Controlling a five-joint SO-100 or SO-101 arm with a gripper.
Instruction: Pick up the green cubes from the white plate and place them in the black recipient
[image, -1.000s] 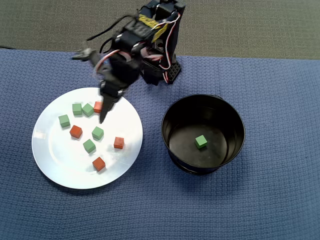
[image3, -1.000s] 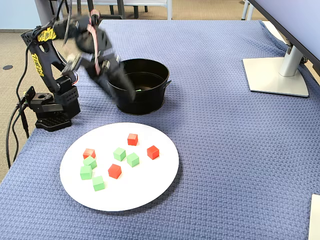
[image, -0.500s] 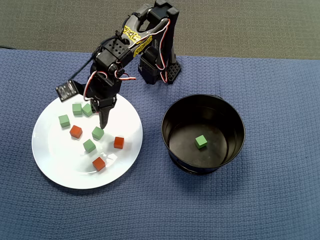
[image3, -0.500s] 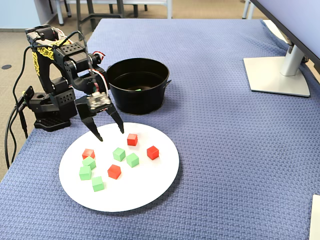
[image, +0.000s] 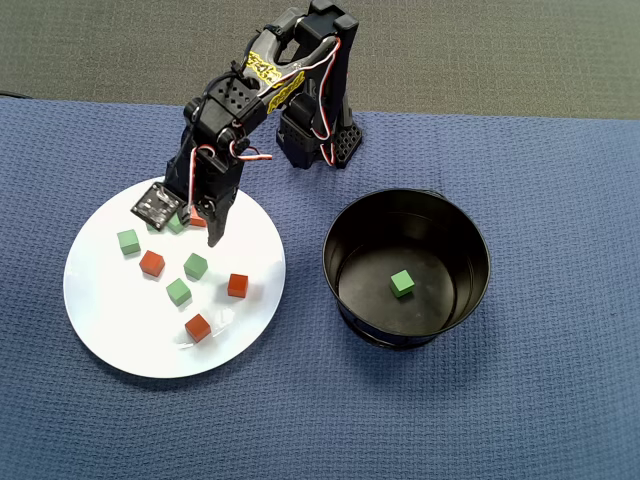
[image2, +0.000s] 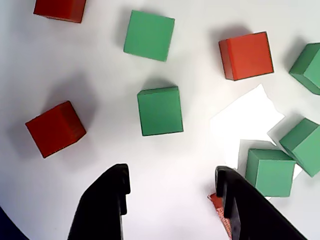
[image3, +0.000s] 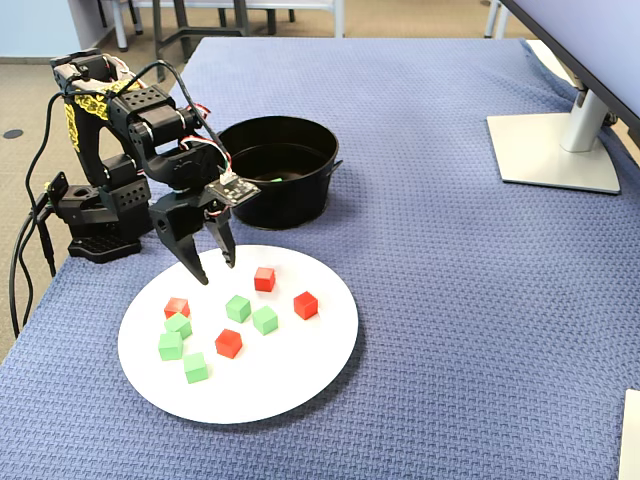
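Observation:
The white plate (image: 110, 300) holds several green cubes and red-orange ones. In the wrist view the nearest green cube (image2: 160, 110) lies just ahead of the gap between the jaws, another green cube (image2: 270, 171) sits right of the right finger, and a red cube (image2: 55, 128) is ahead on the left. My gripper (image3: 217, 270) hangs open over the plate's near-arm edge, empty, its fingertips (image2: 120, 180) just above the white surface. The black recipient (image: 345, 235) stands right of the plate with one green cube (image: 402, 283) inside.
The arm's base (image3: 100, 215) stands on the blue woven cloth (image3: 450, 300) behind the plate. A monitor foot (image3: 555, 150) sits at the far right of the fixed view. A red cube's corner (image2: 216, 201) peeks from behind the right finger.
The arm came down lower over the plate. In the last half second the wrist rolled, and the jaws stayed open with the fingertips a little closer together.

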